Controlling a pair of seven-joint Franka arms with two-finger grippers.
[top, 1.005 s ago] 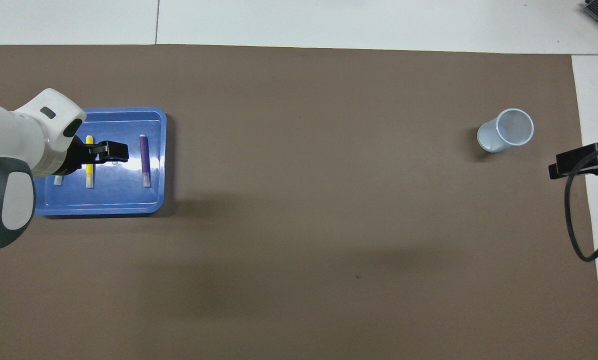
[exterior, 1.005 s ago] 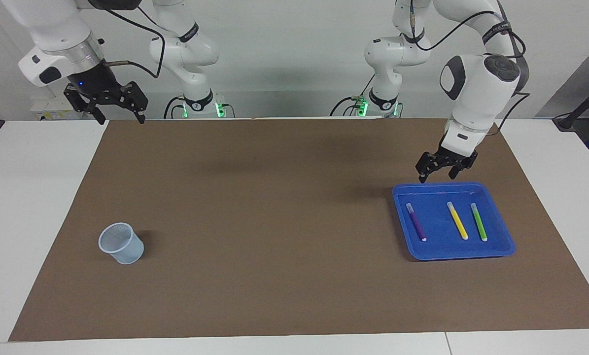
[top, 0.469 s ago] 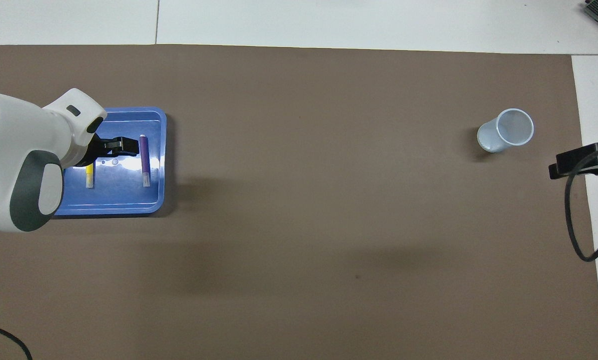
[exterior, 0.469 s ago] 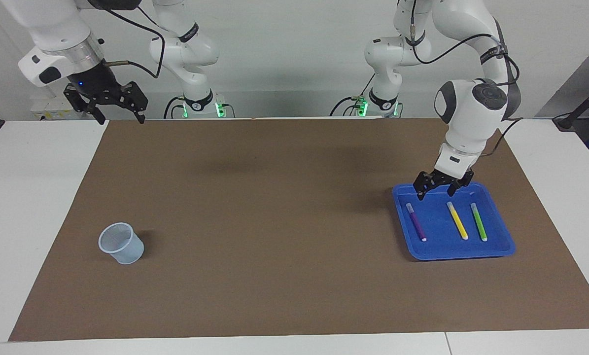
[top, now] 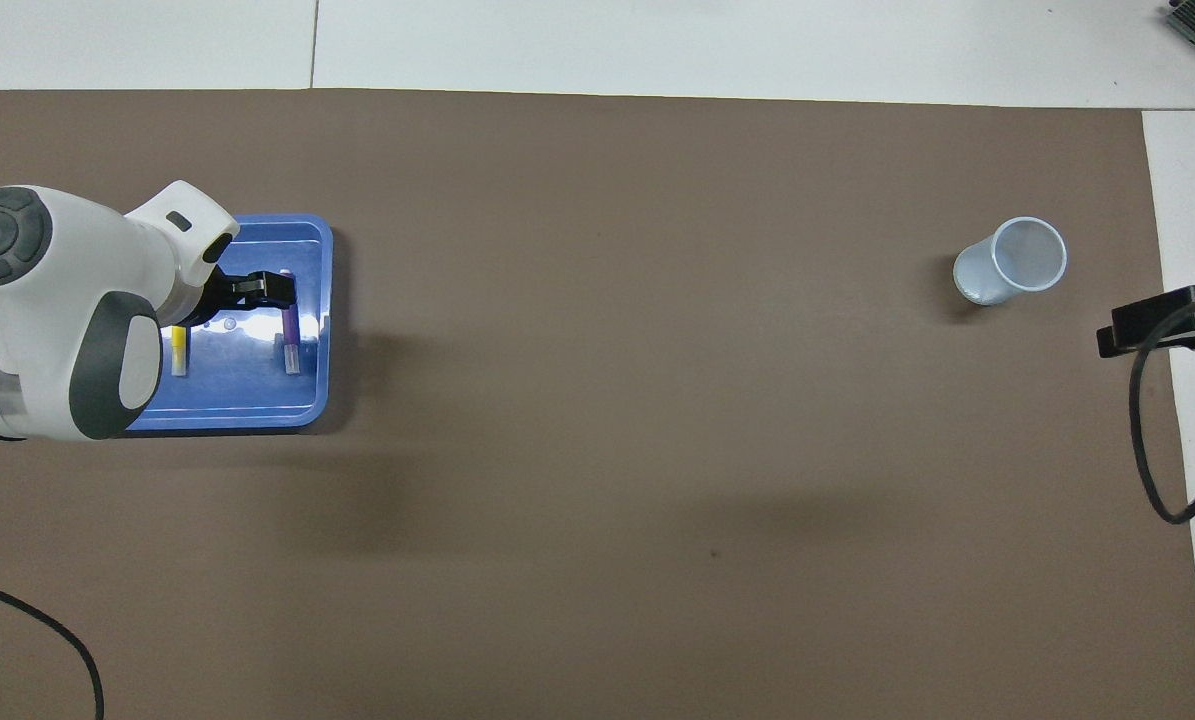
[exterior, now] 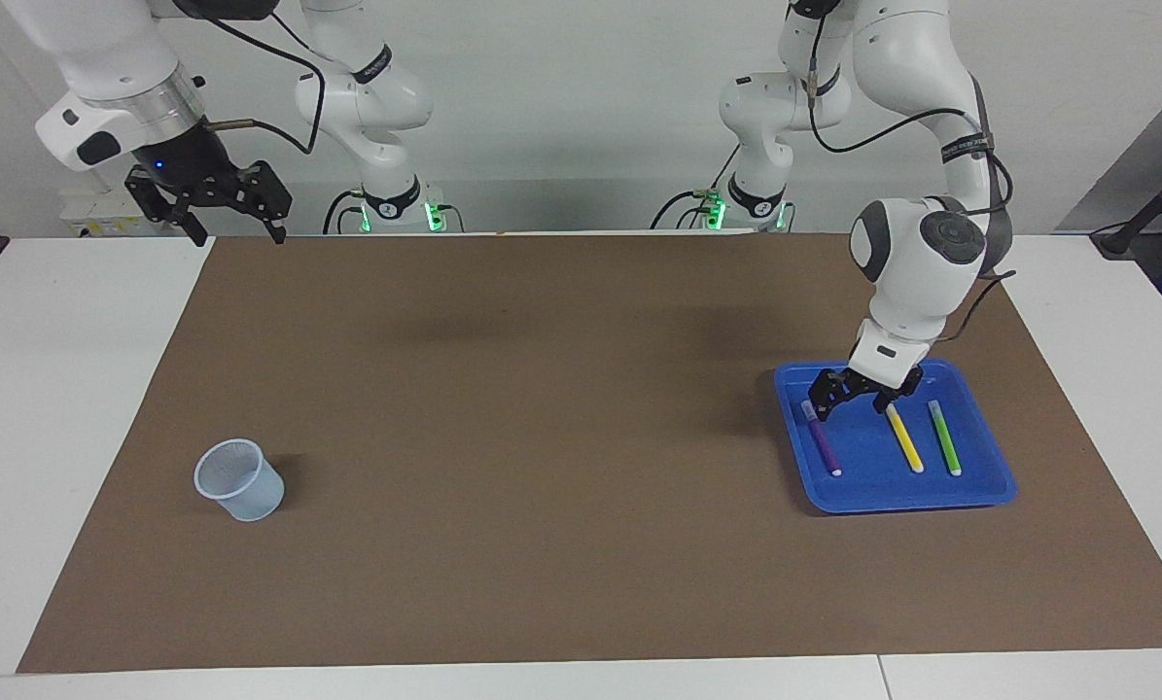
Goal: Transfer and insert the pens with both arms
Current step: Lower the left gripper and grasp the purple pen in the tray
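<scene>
Brown mat (exterior: 542, 437) covers the white tabletop (exterior: 65, 389). Blue tray (exterior: 989, 486) sits at my left arm's end, holding all three pens side by side.

My left gripper (exterior: 858, 401) is low over the tray end nearest me, fingers spread wide, not holding anything. Purple pen (exterior: 822, 442) lies just under and beside it, on the tray side toward my right arm; its purple barrel is near one fingertip, and I can't tell whether they touch. In the overhead view the gripper (top: 257, 290) covers the farther part of that pen (top: 288, 330). Yellow pen (exterior: 904, 442) is in the middle, just beside the other finger. Green pen (exterior: 946, 439) is on the tray's outer side, clear of the gripper.

My right gripper (exterior: 230, 209) waits high over the mat edge at its own end, fingers open, empty. Pale cup (exterior: 240, 479) stands upright on the mat at that end, well apart from the tray.
</scene>
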